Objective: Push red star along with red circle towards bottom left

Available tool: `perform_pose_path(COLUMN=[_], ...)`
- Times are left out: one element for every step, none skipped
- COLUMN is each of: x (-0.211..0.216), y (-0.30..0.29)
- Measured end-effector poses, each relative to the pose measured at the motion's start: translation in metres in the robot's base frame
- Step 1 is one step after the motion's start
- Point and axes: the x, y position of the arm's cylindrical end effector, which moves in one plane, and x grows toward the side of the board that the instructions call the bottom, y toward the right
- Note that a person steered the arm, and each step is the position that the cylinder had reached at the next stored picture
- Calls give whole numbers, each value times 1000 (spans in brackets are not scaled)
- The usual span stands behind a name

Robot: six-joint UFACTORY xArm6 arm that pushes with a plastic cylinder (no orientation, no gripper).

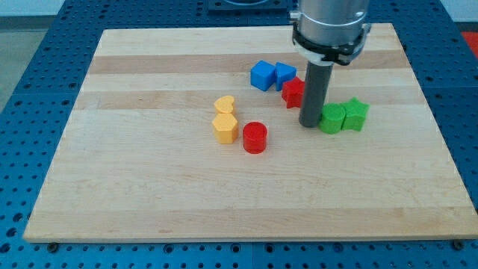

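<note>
The red star point(293, 92) lies right of the board's centre, partly hidden behind my rod. The red circle point(255, 137) stands near the middle, lower and to the left of the star. My tip point(309, 123) rests on the board just below and right of the red star, touching or nearly touching it, and right next to the left side of a green block point(331, 118).
A blue cube point(262, 75) and a blue block point(284, 73) sit just above the red star. A green star point(356, 114) is right of the green block. A yellow heart point(225, 104) and a yellow hexagon point(225, 128) lie left of the red circle on the wooden board point(134, 187).
</note>
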Motion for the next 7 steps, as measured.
perform_pose_path(x=[-1,-9,-26,-41,-63,-81,-81], y=[18,19,19,28,41,40,31])
